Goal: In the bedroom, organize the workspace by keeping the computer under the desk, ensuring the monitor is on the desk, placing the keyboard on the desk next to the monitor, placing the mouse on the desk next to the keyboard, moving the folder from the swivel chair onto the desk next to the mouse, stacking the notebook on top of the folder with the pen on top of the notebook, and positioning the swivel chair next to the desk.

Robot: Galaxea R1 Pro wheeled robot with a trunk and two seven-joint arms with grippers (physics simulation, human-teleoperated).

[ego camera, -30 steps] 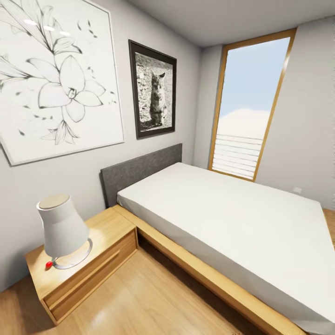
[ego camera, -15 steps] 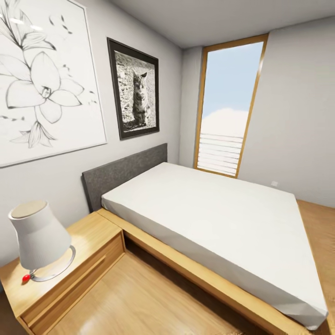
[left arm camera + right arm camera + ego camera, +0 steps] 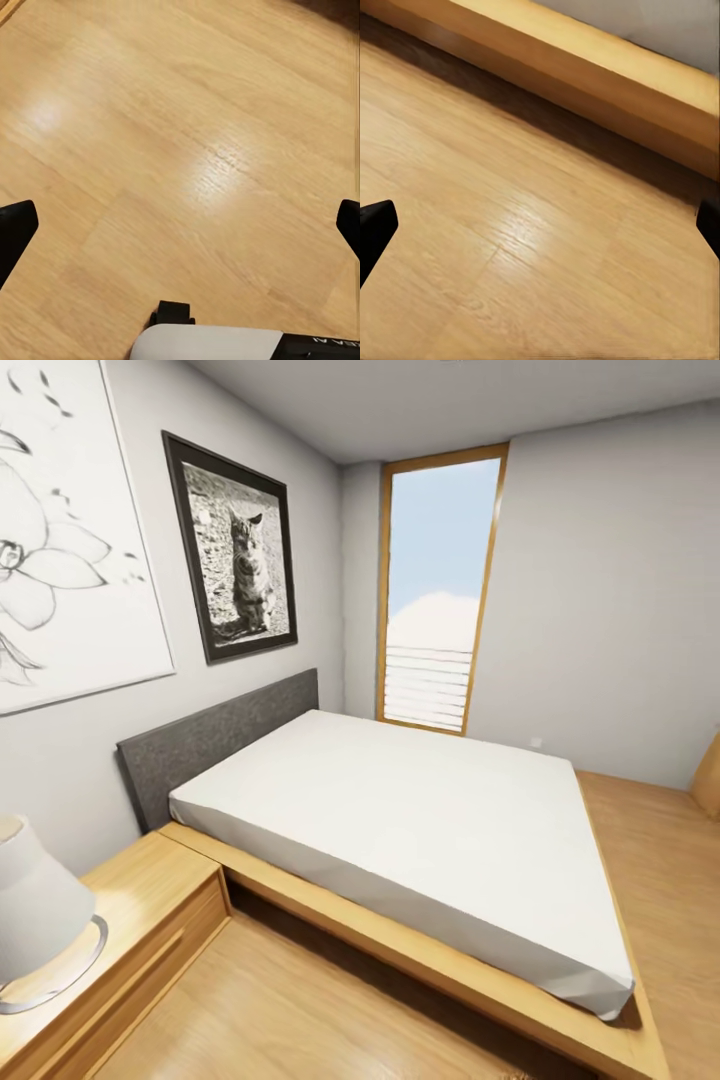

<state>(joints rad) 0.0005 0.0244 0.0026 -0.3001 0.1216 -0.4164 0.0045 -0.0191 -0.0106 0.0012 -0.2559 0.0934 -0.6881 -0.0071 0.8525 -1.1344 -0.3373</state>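
The head view looks across a bedroom, and the desk, swivel chair, monitor and the other task things are out of view. My left gripper (image 3: 182,225) hangs open over bare wooden floor (image 3: 187,135), its black fingertips (image 3: 15,229) far apart at the picture's two sides. My right gripper (image 3: 542,225) is also open with nothing between its fingers (image 3: 375,225). It hangs over floor beside the bed's light wooden frame (image 3: 607,67).
A wide bed (image 3: 400,810) with a white mattress and grey headboard stands ahead. A wooden nightstand (image 3: 130,900) with a white lamp (image 3: 30,910) is at the left. Behind are a tall window (image 3: 435,590) and a cat picture (image 3: 235,550). Wooden floor (image 3: 280,1010) runs along the bed.
The camera has turned to the right: the whole picture has slid left, with the lamp and flower picture now cut by the left edge and more floor showing right of the bed.
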